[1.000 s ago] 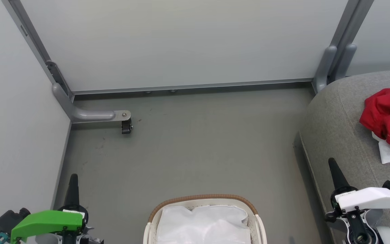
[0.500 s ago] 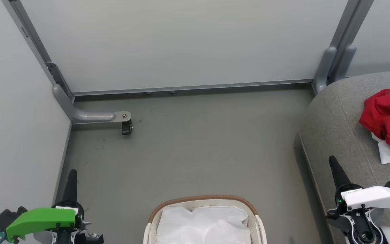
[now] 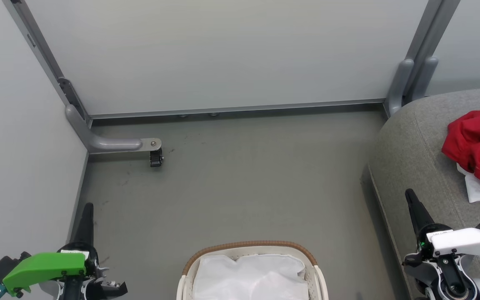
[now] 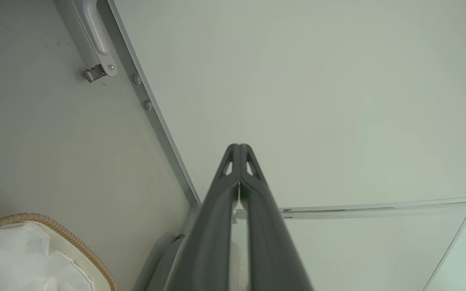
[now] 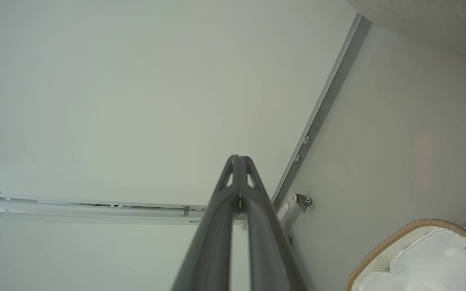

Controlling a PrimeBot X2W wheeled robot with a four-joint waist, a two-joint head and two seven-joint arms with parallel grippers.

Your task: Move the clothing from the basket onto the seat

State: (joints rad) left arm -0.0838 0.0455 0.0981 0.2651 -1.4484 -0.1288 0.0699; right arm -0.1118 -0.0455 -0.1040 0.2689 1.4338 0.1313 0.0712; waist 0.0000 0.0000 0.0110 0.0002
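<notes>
The red clothing with a white part lies crumpled on the grey seat at the right edge of the head view. The white basket with a brown rim stands on the floor at the bottom centre, holding just its white cloth liner. My left gripper is shut and empty at the lower left, well left of the basket. My right gripper is shut and empty at the lower right, over the seat's front edge. Both wrist views show the fingers pressed together, with the basket rim in a corner.
Pale partition walls close off the far side and the left. A grey partition foot with a caster juts onto the floor at the far left. Another grey post stands beside the seat's far corner. Grey floor stretches between basket and wall.
Both grippers have shifted slightly toward the top of the head view, the left one more. The clothing, basket and seat have stayed put.
</notes>
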